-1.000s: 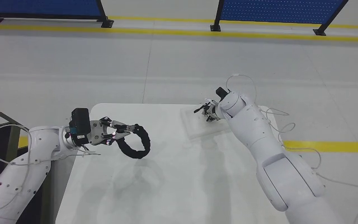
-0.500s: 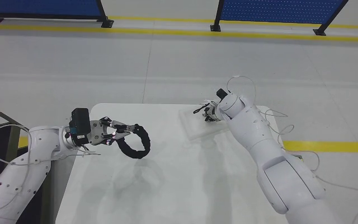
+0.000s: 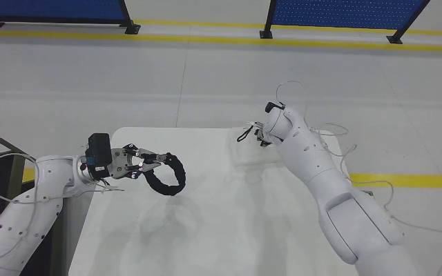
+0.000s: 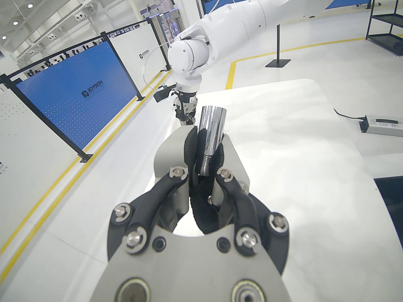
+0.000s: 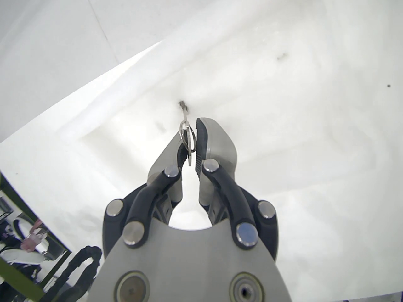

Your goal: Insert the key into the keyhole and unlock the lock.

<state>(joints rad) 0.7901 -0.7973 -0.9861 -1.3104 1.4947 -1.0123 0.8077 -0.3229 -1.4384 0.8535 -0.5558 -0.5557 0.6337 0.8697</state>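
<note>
The cable lock [image 3: 180,172] is held by the left end effector [image 3: 160,159] over the left part of the white, round-cornered counter [image 3: 228,228]. Its black, segmented sheath hangs in a closed loop beyond the fingertips. In the left wrist view the lock's polished chrome cylinder [image 4: 211,133] is seen clamped between the black rubber pads [image 4: 190,146], tilted, with its far end directed away from the wrist. The key [image 5: 189,150], a thin flat metal piece seen edge-on, is pinched in the narrowly set right end effector [image 5: 190,131] above the counter's far side. A small steel split ring [image 5: 188,136] is threaded through it, and its slim blade projects past the fingertips. The two end effectors are well apart.
</note>
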